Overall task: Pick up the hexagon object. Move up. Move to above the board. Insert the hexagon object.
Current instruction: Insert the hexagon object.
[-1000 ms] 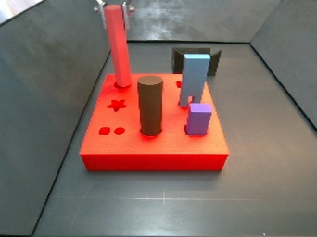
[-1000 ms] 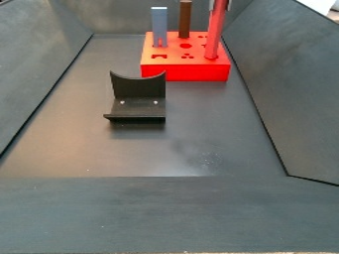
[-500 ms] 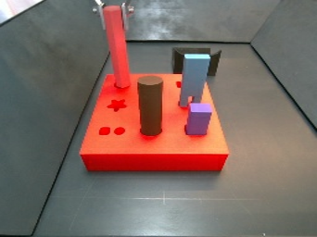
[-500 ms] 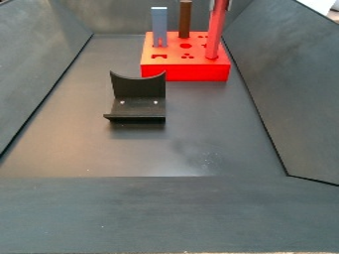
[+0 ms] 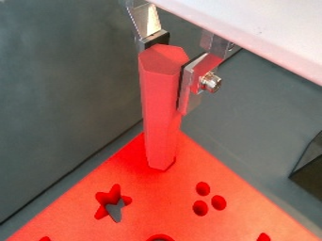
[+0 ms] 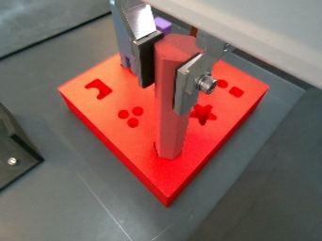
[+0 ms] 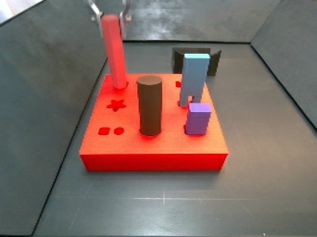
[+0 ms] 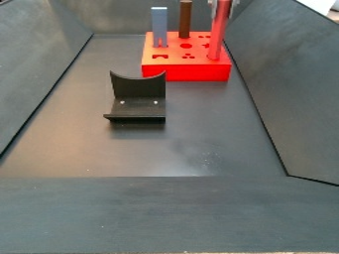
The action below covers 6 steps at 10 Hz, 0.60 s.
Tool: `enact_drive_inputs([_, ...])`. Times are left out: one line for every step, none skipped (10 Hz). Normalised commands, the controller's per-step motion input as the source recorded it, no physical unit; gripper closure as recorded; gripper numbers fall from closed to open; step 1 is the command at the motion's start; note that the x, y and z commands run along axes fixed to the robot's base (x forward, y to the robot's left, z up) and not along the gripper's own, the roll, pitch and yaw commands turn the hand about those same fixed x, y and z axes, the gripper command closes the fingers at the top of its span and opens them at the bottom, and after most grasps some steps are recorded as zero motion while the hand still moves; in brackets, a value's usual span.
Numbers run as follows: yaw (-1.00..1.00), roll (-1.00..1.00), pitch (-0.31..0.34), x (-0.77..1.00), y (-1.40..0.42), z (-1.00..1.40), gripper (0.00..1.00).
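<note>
Dark grey floor (image 7: 148, 199) walled by grey panels. On the flat bright red board (image 7: 155, 157), toward ten o'clock, the hand (image 6: 169, 68) clamps the tall slender red hexagon rod (image 7: 115, 51) upright, its foot at the board's top. Picking and carrying look finished; seating and release remain.

Hexagon object (image 7: 117, 54): tall, slender red prism, held upright by its upper end between the gripper (image 6: 167, 62) fingers, lower end set at a corner of the board (image 7: 124, 153). Board: flat bright red square with star and circle cut-outs, seen centre-left in a side view.
</note>
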Motion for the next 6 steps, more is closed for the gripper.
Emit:
enact_drive_inputs([0.0, 0.0, -0.046, 0.01, 0.0, -0.76, 1.0])
enact_drive_inputs([0.0, 0.06, 0.0, 0.0, -0.08, -0.68, 1.0])
enact_drive_inputs([0.0, 0.04, 0.0, 0.11, -0.01, -0.49, 1.0])
enact_drive_inputs([-0.01, 0.0, 0.0, 0.0, -0.01, -0.25, 1.0])
enact_drive_inputs([0.0, 0.0, -0.026, 0.0, 0.0, -0.04, 1.0])
enact_drive_inputs([0.0, -0.04, 0.0, 0.0, 0.05, 0.0, 1.0])
